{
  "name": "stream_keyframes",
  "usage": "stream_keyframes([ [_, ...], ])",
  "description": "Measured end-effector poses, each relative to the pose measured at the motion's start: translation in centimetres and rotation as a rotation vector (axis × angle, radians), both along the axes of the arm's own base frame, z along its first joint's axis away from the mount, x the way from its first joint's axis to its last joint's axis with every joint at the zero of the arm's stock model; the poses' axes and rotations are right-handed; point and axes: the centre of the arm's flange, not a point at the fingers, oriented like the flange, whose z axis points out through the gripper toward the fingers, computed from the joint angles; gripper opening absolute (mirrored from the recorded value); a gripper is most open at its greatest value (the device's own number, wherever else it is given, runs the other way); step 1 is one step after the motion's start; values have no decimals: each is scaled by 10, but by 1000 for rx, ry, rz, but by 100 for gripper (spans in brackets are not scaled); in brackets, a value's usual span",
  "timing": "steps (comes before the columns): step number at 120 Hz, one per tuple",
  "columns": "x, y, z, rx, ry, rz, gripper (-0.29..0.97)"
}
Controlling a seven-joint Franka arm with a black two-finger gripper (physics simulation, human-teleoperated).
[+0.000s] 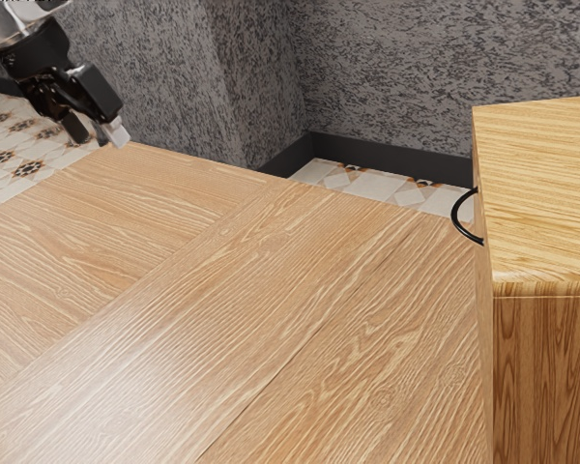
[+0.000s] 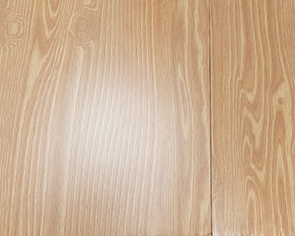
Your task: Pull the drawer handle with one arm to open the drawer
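Note:
A light wooden cabinet (image 1: 541, 193) stands on the table at the exterior view's right edge. Its thin black curved drawer handle (image 1: 467, 215) sticks out from the face turned toward the exterior view's left. That face lies flush with the cabinet body. My black gripper (image 1: 97, 130) hangs above the table's far left corner, a long way from the handle. Its fingers stand apart with nothing between them, so it is open. The wrist view looks straight down on the wooden tabletop (image 2: 113, 123) below my hand.
The wood-grain tabletop (image 1: 251, 309) stretches between my gripper and the cabinet. Behind the table are a patterned tile floor (image 1: 377, 182) and rough grey walls (image 1: 387, 68) with a dark baseboard.

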Motion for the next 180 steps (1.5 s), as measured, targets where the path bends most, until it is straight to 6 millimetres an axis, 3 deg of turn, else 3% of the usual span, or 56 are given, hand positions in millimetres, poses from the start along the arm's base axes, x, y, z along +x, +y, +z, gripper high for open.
stream_keyframes([
  [26,25,-76,-10,42,27,-157,66],
  [42,12,-130,-1,41,41,-275,66],
  [49,5,-152,-8,30,106,-330,66],
  [57,11,-177,-36,2,206,-386,66],
  [64,14,-197,-48,8,237,-445,66],
  [88,30,-251,-48,163,102,-837,66],
  [98,33,-265,-39,224,13,-1006,66],
  [106,23,-273,-33,267,-44,-1129,66],
  [119,-2,-278,-18,357,-125,-1282,66],
  [134,-4,-280,-10,431,-176,-1419,66],
  [143,-1,-286,-13,462,-187,-1503,66],
  [157,0,-318,-26,512,-198,-1662,66],
  [168,3,-322,-37,545,-202,-1731,66],
  [180,-7,-333,-38,596,-236,-1807,66],
])
